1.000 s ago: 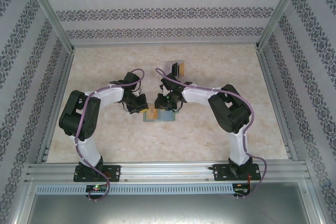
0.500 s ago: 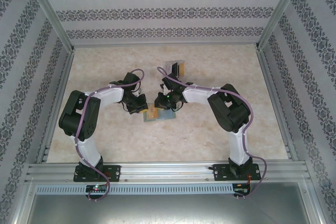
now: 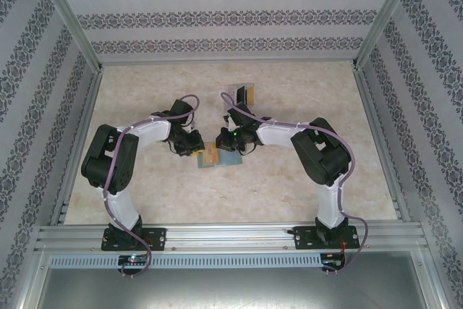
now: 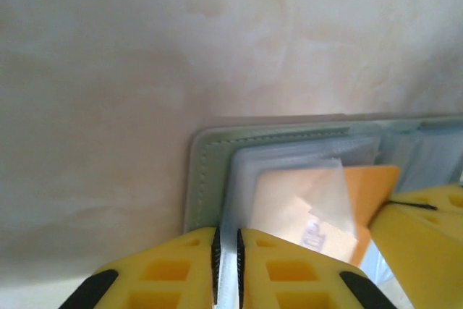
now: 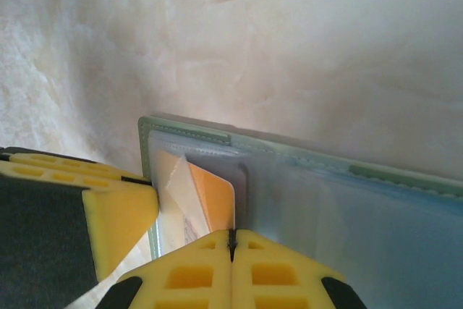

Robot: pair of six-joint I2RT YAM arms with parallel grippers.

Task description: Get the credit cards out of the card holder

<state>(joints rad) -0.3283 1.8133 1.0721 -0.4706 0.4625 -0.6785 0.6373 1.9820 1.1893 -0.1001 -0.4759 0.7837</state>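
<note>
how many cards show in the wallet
1: an orange card, looking pale where the clear film covers it, in the end pocket of the card holder. Others may be hidden.

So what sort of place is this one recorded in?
Most likely a purpose-built robot test cell rather than a real room: an aluminium rail carries the arm bases, wallpapered panels box in three sides, and the marble-look tabletop sits inside metal framing.

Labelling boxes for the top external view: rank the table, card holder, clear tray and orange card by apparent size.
1. table
2. card holder and clear tray: about alike, both partly covered
3. orange card
</note>
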